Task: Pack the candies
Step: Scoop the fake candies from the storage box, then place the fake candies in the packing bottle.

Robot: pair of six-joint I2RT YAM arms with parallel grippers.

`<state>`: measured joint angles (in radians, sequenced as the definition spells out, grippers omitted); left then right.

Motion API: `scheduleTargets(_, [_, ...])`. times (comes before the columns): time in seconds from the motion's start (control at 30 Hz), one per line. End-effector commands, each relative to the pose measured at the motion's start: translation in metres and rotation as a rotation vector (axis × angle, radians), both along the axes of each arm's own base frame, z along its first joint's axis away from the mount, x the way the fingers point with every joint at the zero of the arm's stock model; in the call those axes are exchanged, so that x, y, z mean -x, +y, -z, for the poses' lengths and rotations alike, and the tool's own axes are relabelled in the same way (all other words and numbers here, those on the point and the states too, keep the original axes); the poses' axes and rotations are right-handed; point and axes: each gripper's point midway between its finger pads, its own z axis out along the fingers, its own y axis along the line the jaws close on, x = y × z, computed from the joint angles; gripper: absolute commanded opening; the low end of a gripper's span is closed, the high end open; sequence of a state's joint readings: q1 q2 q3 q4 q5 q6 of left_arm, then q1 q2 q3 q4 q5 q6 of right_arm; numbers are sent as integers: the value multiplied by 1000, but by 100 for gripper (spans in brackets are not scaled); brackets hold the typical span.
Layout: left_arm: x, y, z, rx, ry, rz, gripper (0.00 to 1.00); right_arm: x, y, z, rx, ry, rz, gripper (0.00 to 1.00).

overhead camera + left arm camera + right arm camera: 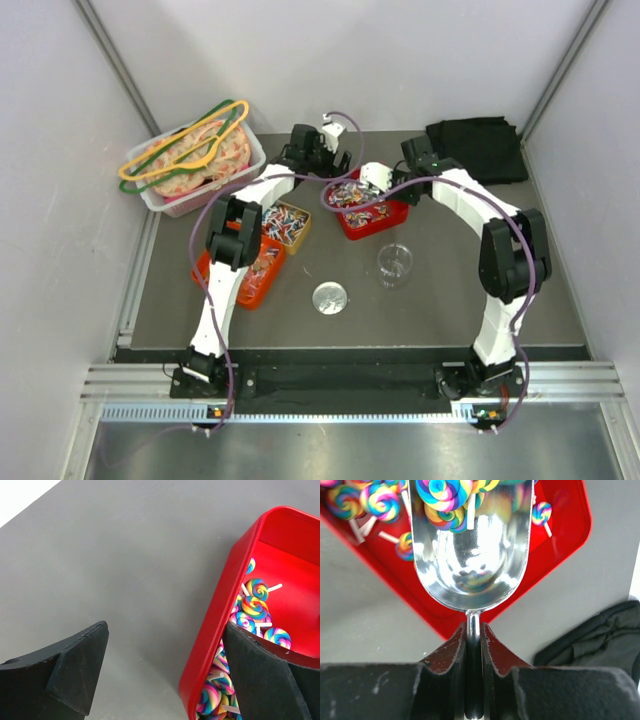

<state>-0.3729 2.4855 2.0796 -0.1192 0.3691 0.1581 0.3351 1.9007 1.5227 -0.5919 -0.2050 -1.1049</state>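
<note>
Right at the near table edge, two arms are standing bolted side by side, both reaching toward the far half of a dark grey table. Just past the bases, a round shiny lid is lying flat, and a clear cup is standing near it to the right. On the left, an orange tray is sitting partly under the left arm, with a small yellow tray just beyond it. Both are holding colourful bits too small to make out.

Farther on, at the middle, a red tray is holding the candies. They are tiny lollipops, each a flat rainbow swirl of blue, pink, yellow and orange on a short white stick, lying heaped and overlapping.

The right gripper is pinching the thin handle of a metal scoop tightly between its fingers. The bowl is pointing away over the red tray, with a few candies lying at its far lip. The left gripper is gaping wide and holding nothing. It is straddling the tray's wall, one finger over bare table and the other over the candies inside.

At the far left a clear bin is holding pink-orange items with yellow and green hangers. At the far right a black cloth is lying in a heap.
</note>
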Motion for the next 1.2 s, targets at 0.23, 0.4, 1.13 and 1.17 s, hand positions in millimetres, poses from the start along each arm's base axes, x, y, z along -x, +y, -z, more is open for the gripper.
scheduleTargets(0.23, [-18,18,-67,79,-107,-53,99,16,-10,-41,-80,-76,26,0])
scheduleTargets(0.4, [-18,18,-70,81,-111,-52,99,15,-24,-43,-98,-69,65,0])
scheduleTargets(1.13, [2,46,-55,-100,-101,-81,99,122,-72,-90,7,-14,36,0])
scheduleTargets(1.17, [4,47,-57,-103,-104,-79,99,129,-75,-88,20,2,34,0])
